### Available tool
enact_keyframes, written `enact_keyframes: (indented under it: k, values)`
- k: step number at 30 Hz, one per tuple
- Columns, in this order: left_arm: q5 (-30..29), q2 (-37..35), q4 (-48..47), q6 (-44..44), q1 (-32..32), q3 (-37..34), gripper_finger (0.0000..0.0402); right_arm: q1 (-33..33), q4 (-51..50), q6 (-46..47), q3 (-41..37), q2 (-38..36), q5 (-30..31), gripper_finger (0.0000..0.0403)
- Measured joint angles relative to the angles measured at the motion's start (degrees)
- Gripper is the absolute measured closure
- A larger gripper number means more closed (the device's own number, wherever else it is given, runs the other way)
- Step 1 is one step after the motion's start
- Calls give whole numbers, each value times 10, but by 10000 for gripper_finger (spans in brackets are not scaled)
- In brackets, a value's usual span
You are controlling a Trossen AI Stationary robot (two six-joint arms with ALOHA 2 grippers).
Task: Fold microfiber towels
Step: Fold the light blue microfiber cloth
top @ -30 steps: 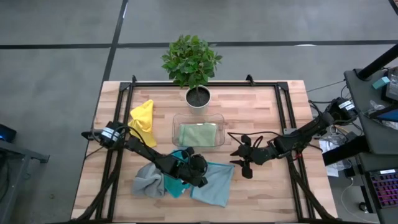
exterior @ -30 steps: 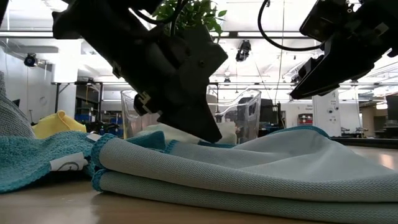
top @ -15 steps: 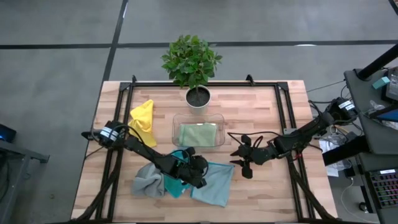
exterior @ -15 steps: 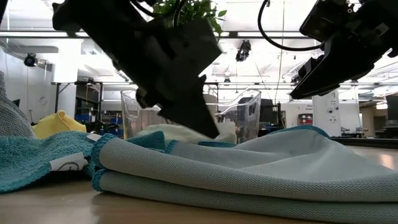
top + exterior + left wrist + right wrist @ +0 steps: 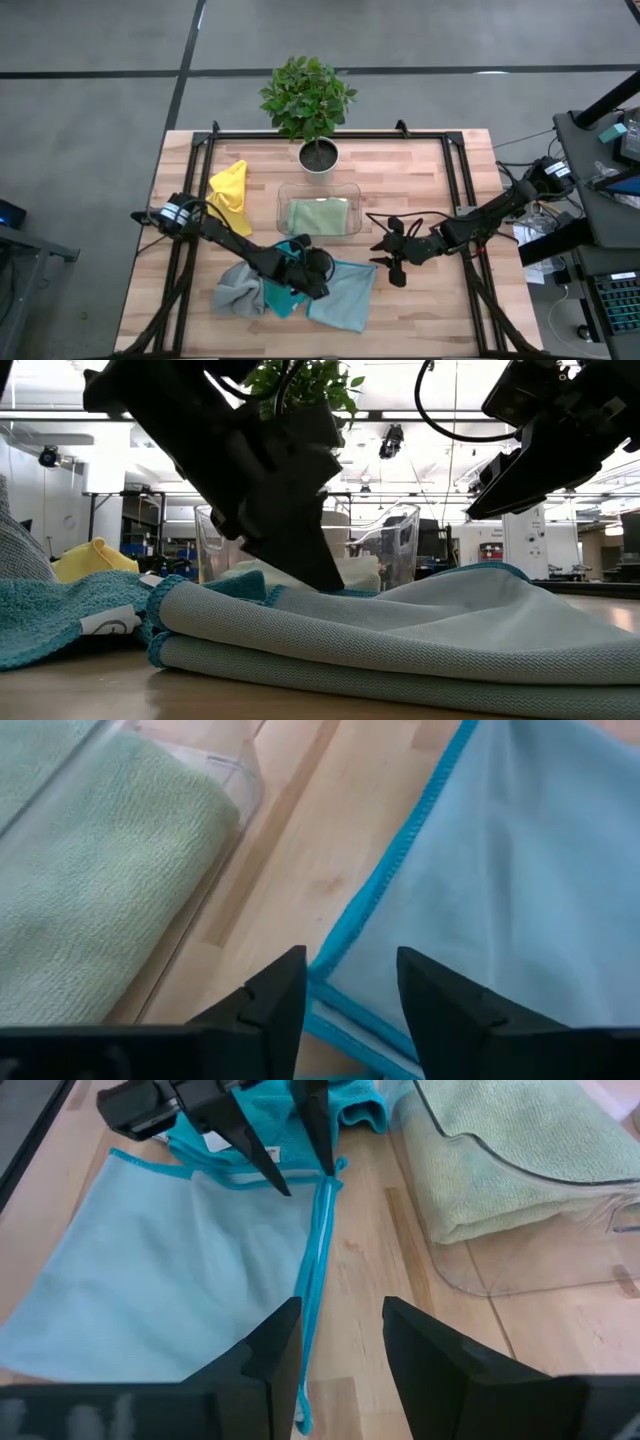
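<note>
Light blue towel (image 5: 343, 293) lies folded in half; left gripper (image 5: 345, 992) stands open at its corner, right gripper (image 5: 340, 1342) open nearby; a second fold likely follows.

- A wooden tabletop (image 5: 410, 175) of pale butcher-block planks, edged by a black metal frame (image 5: 455, 190).
- A potted plant (image 5: 308, 98) with leafy green foliage in a white pot (image 5: 319, 157), standing at the tabletop's far edge.
- A clear plastic tray (image 5: 285, 194) just in front of the pot.
- Grey floor (image 5: 90, 100) around the tabletop.
</note>
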Motion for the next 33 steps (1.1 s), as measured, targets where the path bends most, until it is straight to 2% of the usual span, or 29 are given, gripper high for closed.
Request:
enact_keyframes:
  k: [4,7,16,33]
  values:
    - [-1,0,1,-10,3,-1,260,0,0,0,0,0,0,273]
    - [0,0,1,-10,4,-1,278,0,0,0,0,0,0,273]
    - [33,6,10,-11,5,-1,394,0,-1,0,0,0,0,273]
    - [8,-38,-15,-8,7,6,401,0,-3,0,-1,0,0,273]
